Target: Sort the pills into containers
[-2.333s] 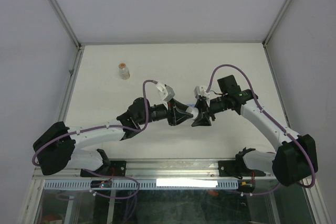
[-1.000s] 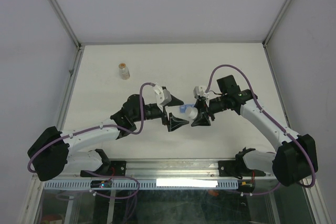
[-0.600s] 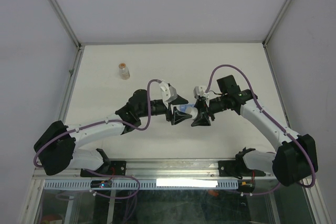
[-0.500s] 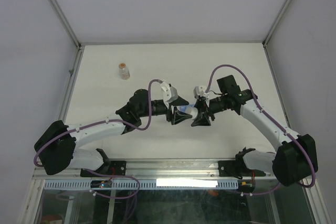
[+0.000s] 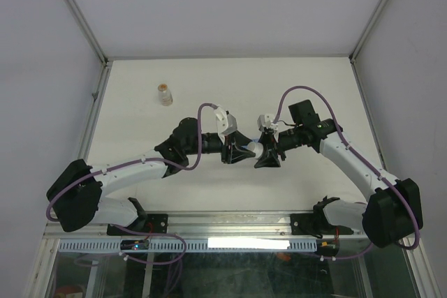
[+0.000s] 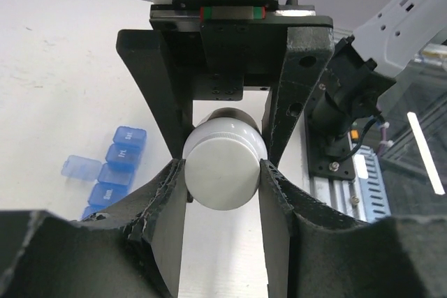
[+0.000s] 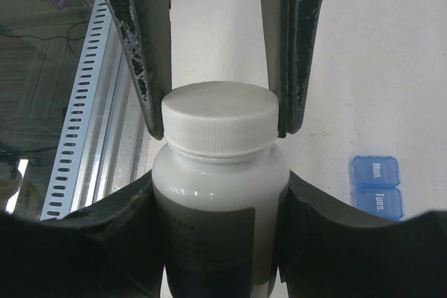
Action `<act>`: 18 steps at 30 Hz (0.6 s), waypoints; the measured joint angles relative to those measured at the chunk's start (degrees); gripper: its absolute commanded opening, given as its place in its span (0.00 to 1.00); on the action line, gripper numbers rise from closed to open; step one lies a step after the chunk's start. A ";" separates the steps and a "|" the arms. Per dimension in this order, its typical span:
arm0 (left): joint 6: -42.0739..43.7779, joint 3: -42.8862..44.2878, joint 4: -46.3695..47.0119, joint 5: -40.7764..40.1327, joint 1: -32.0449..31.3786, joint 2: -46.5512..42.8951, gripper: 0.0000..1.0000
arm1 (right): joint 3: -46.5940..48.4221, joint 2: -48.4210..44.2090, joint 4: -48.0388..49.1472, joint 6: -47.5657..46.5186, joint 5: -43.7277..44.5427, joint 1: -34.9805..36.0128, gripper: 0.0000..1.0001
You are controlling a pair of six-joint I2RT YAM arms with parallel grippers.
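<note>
From where I stand, both arms meet over the middle of the table (image 5: 279, 82). The right gripper (image 5: 267, 153) has its fingers clamped around the body of a white bottle (image 7: 220, 193), which seems to lie nearer level than upright. The left gripper (image 6: 223, 186) has its fingers (image 6: 167, 204) pressed against both sides of the cap (image 6: 225, 169), so it is gripping it. The blue pill organiser (image 6: 119, 157) lies flat on the table just below and beside the two grippers. A small clear bottle (image 5: 165, 94) stands well apart at the far left.

This looks like the moment to unscrew the cap. To do it well, the left wrist should turn squarely about the bottle's own axis while the right fingers hold the body firm, so nothing slips. I'd raise the neck before the cap comes free, otherwise the pills may spill past the organiser.
</note>
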 measured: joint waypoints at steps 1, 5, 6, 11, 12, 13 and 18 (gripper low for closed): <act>-0.92 0.00 0.13 0.00 0.11 0.09 0.03 | 0.00 0.00 -0.02 -0.02 -0.02 0.00 0.00; -7.41 0.00 1.31 -0.13 0.35 0.76 0.00 | 0.00 0.00 -0.11 0.13 0.15 -0.07 0.00; -9.64 0.00 1.49 -0.66 0.37 0.87 0.00 | 0.00 0.00 -0.11 0.20 0.22 -0.13 0.00; -22.32 -1.84 3.30 -7.72 -0.59 0.44 0.00 | 0.00 0.00 0.55 1.16 1.25 -0.39 0.00; -24.39 -2.49 3.43 -10.49 -1.44 -0.07 0.00 | 0.00 0.00 0.55 1.27 1.53 -0.37 0.00; -26.40 -3.10 3.21 -14.62 -2.82 -0.87 0.00 | 0.00 0.00 0.66 1.42 1.66 -0.33 0.00; -31.26 -2.95 -2.29 -32.11 -9.73 -3.91 0.00 | 0.00 -0.02 0.59 1.62 1.40 -0.20 0.00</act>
